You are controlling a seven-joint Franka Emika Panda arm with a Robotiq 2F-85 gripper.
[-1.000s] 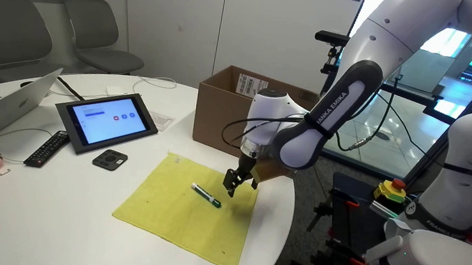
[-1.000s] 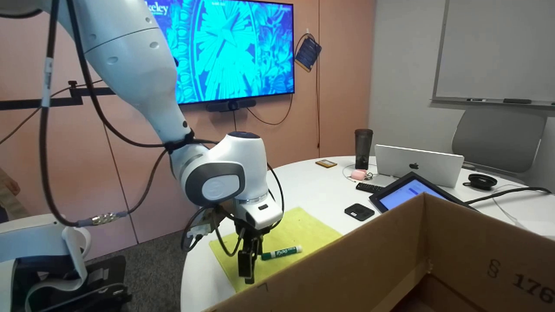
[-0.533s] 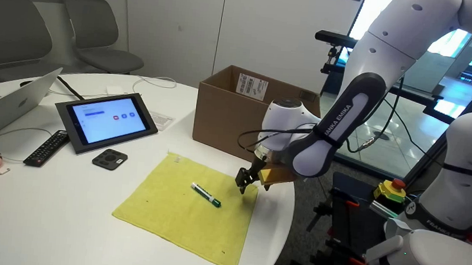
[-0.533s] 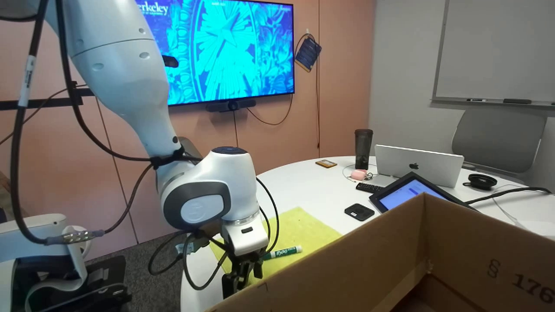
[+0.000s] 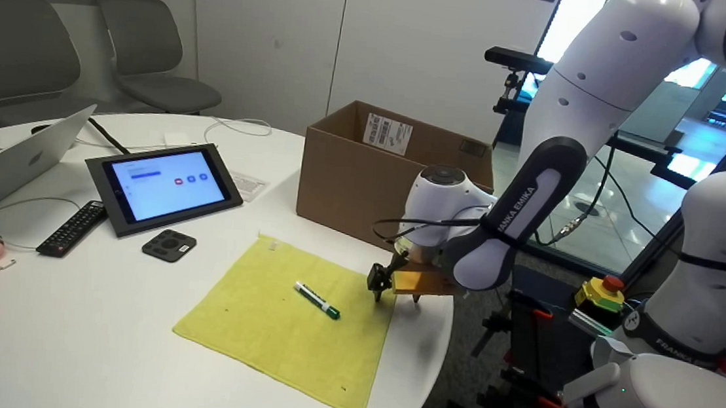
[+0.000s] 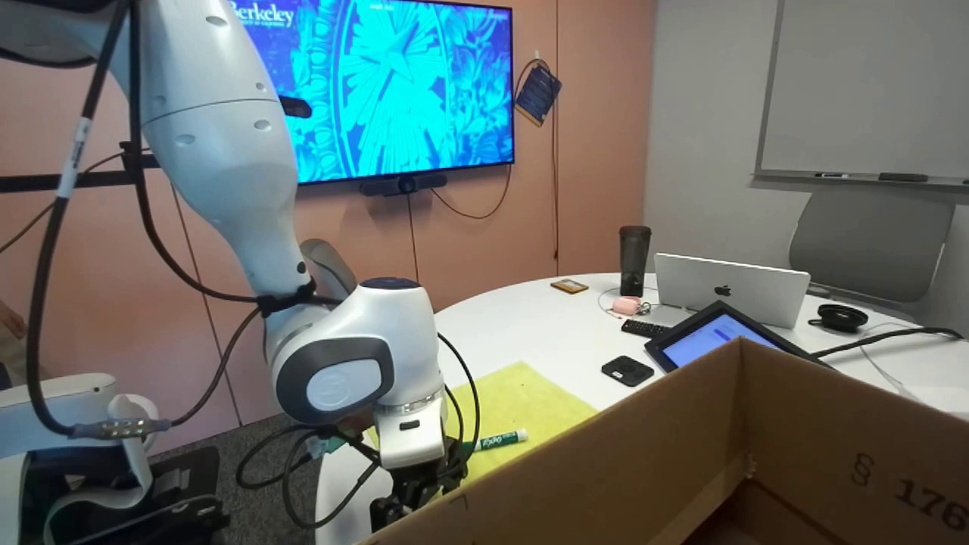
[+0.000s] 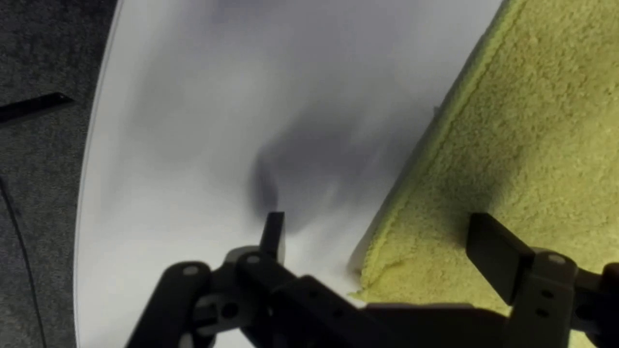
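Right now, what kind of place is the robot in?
It looks like a meeting room: it has a big screen, a whiteboard and grey chairs. The screen says "Berkeley", so perhaps it's at a university.

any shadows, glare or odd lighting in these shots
Wrist view: soft, dark shadows lie on the white table and the yellow cloth near the open end effector. In an exterior view, brightness beyond the glass washes out nearly to white; in an exterior view, the wall screen glows strong blue.

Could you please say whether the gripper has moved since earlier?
Yes: in an exterior view, the gripper moved away from the marker, toward the table edge.
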